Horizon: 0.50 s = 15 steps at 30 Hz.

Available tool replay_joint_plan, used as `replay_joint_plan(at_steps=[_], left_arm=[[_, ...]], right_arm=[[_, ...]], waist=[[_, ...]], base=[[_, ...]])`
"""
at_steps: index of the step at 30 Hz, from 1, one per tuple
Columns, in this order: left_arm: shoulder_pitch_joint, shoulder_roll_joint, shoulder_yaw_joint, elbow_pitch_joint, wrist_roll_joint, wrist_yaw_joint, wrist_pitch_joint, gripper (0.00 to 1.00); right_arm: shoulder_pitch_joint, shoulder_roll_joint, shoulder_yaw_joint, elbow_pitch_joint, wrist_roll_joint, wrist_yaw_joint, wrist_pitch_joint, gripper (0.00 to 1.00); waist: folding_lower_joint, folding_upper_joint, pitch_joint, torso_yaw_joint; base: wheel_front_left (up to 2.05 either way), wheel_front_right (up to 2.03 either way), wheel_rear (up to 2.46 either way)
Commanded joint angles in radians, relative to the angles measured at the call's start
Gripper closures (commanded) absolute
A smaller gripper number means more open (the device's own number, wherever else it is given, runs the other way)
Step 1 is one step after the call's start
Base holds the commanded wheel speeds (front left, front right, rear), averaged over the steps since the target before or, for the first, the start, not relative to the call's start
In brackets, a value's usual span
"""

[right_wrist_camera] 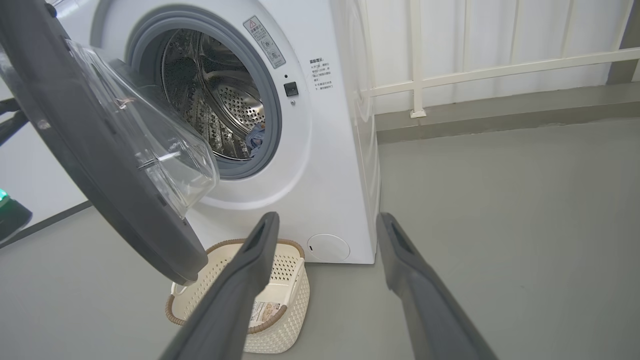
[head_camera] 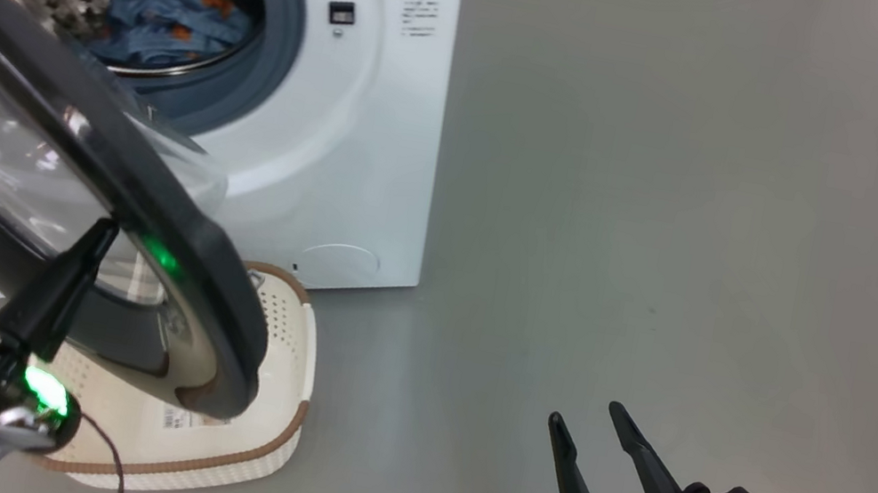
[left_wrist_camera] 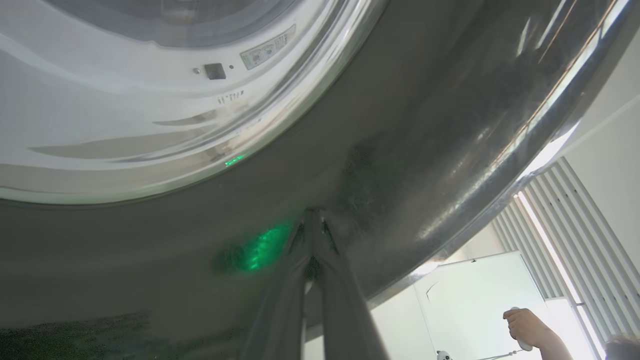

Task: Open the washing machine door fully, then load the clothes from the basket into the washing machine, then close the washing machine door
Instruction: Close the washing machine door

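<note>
The white washing machine (head_camera: 354, 114) stands at the upper left, and the light blue clothes (head_camera: 169, 9) lie inside its steel drum. The washing machine door (head_camera: 161, 234) hangs partly swung out, its black rim over the cream basket (head_camera: 281, 399) on the floor. I see a label but no fabric in the basket. My left gripper (head_camera: 103, 231) is shut, its tips pressed against the door's glossy outer rim (left_wrist_camera: 400, 125), as the left wrist view shows (left_wrist_camera: 312, 214). My right gripper (head_camera: 588, 416) hovers open over the floor to the right, holding nothing. From the right wrist view the door (right_wrist_camera: 100, 200), drum clothes (right_wrist_camera: 255, 137) and basket (right_wrist_camera: 285, 305) are visible.
Bare grey floor (head_camera: 676, 234) stretches right of the machine. A white railing (right_wrist_camera: 450, 75) runs along the wall behind. A person's hand (left_wrist_camera: 525, 325) holding a small white device shows beyond the door, near a white board (left_wrist_camera: 475, 295).
</note>
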Motion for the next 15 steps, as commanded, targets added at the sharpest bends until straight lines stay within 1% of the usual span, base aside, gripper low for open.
replay_joint_plan(at_steps=[1,7,15], left_arm=[[-0.052,0.016,0.015,-0.018,0.011,-0.011,-0.011,1.0],[-0.09,0.016,-0.002,0.017,0.022,-0.011,-0.072,1.0],[-0.116,0.016,-0.009,0.052,0.034,-0.012,-0.125,1.0]], right_arm=[[0.003,0.006,0.023,-0.029,0.009,0.002,-0.012,0.0],[0.006,0.006,0.024,-0.033,0.008,0.002,-0.012,0.0],[0.008,0.006,0.025,-0.031,0.008,0.002,-0.012,0.0]], waist=[[0.0,0.0,0.0,-0.014],[0.0,0.0,0.002,-0.039],[0.0,0.0,-0.001,-0.061]], base=[[0.0,0.0,0.0],[0.0,0.0,0.0],[0.0,0.0,0.0]])
